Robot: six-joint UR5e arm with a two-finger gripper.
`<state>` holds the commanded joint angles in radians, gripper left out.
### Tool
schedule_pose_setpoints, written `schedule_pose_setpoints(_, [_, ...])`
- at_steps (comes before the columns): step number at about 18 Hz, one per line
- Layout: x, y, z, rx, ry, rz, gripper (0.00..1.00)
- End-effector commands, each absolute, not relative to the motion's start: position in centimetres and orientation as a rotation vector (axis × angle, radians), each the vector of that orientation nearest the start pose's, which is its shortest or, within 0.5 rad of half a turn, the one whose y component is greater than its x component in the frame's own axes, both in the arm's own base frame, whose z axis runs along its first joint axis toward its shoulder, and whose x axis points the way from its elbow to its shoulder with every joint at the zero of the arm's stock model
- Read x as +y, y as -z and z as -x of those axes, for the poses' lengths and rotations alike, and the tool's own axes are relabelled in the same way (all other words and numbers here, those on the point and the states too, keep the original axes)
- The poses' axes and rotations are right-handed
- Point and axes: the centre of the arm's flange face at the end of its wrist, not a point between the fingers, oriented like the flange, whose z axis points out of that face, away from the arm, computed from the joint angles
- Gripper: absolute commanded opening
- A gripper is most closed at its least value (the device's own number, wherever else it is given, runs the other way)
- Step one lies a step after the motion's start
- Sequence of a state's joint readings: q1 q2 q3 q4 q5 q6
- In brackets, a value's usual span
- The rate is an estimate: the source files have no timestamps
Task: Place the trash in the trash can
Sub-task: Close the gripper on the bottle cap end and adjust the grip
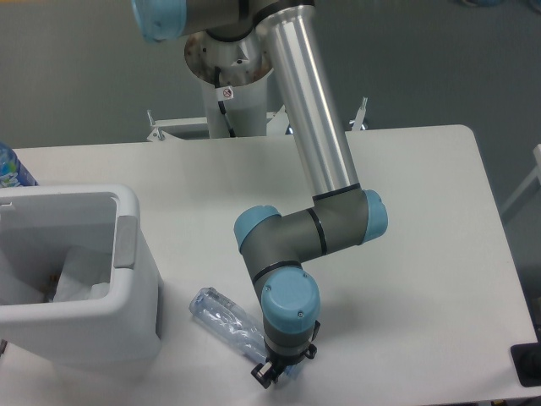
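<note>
A clear plastic water bottle (226, 320), the trash, lies on the white table just right of the trash can, slanting from upper left to lower right. My gripper (270, 372) points down over the bottle's lower right end near the table's front edge. The blue wrist joint hides most of it; only dark finger parts show, apparently shut on that end. The trash can (127, 254) is a large white bin with a grey oblong patch, standing at the left with crumpled white material inside.
Another bottle with a blue and green label (7, 169) stands behind the bin at the left edge. A black object (527, 365) sits at the far right front. The arm's base (228, 68) rises behind the table's back edge.
</note>
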<state>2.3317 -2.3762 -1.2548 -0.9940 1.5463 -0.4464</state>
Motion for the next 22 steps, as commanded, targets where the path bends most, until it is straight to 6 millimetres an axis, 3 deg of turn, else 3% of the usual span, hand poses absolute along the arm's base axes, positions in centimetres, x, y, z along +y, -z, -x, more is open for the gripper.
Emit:
schedule_pose_setpoints(6, [64.69, -18.64, 42.05, -1.715, 0.016, 2.520, 0.50])
schedule_pose_setpoints(14, [64.36, -19.22, 41.80, -1.705, -0.011, 2.528, 0.43])
schedule_pose_setpoints(16, [64.28, -19.30, 41.73, -1.706, -0.010, 2.529, 0.37])
schedule_pose_setpoints(22, [64.24, -19.32, 41.54, -1.703, -0.010, 2.533, 0.35])
